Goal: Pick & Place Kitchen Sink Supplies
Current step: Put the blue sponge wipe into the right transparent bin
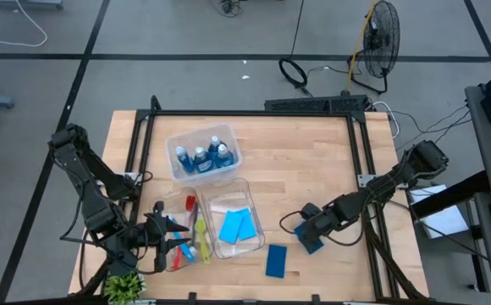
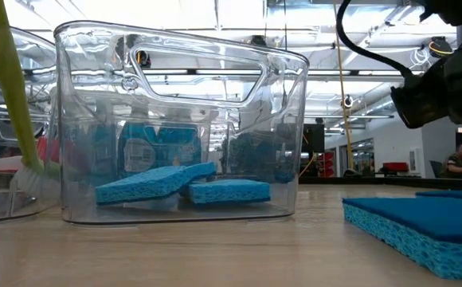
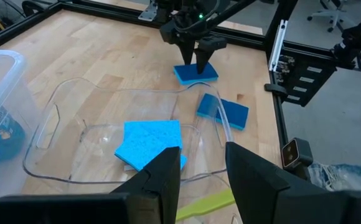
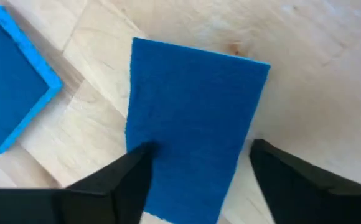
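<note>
Sponges number four on the wooden table [image 1: 313,169]: two in a bin, two loose.

Two flat blue sponges [image 1: 238,225] lie overlapping inside the clear bin [image 1: 258,222] near the front of the table. A third sponge [image 1: 276,260] lies flat on the wood in front of that bin. The fourth sponge [image 4: 193,118] sits under the right gripper [image 1: 308,238], whose fingers [image 4: 115,180] are spread wide to either side of it and do not clamp it. A second clear bin [image 1: 178,140] farther back holds four blue-liquid bottles [image 1: 201,158]. The left gripper [image 1: 171,230] hangs over the brushes [image 1: 191,233] at the table's front left, its fingers [image 3: 162,180] parted and holding nothing. A small potted plant [image 1: 124,286] stands at the front-left corner.
</note>
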Motion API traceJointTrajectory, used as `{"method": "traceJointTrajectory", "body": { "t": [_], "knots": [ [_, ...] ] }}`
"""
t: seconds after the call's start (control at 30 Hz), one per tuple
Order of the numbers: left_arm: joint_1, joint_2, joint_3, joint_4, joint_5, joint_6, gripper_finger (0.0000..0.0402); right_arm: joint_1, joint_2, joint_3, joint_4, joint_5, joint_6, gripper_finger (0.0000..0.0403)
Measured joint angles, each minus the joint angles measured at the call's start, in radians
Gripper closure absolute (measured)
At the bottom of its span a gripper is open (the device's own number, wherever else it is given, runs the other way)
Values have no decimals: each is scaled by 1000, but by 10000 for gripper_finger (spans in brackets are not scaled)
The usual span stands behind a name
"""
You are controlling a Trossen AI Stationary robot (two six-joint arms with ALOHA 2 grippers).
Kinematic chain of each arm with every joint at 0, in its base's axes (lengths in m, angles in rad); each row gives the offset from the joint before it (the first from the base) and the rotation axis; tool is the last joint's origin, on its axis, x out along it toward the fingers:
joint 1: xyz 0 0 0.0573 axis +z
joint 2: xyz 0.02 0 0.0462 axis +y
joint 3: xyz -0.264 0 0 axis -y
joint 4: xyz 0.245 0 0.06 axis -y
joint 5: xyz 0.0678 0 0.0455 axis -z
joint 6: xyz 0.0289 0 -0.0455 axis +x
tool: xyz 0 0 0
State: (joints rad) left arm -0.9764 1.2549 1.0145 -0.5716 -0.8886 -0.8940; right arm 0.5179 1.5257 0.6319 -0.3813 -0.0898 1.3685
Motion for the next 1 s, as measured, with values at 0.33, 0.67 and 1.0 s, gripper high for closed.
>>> {"method": "traceJointTrajectory", "body": {
  "t": [0.33, 0.67, 1.0],
  "knots": [
    [0, 0, 0, 0, 0, 0, 270, 1, 2, -2, -24, 63, -94, 313],
    [0, 0, 0, 0, 0, 0, 270, 3, -114, -8, 149, 138, -224, 392],
    [0, 0, 0, 6, 0, 0, 270, -1, -308, -5, 712, 413, -633, 399]
  ]
}}
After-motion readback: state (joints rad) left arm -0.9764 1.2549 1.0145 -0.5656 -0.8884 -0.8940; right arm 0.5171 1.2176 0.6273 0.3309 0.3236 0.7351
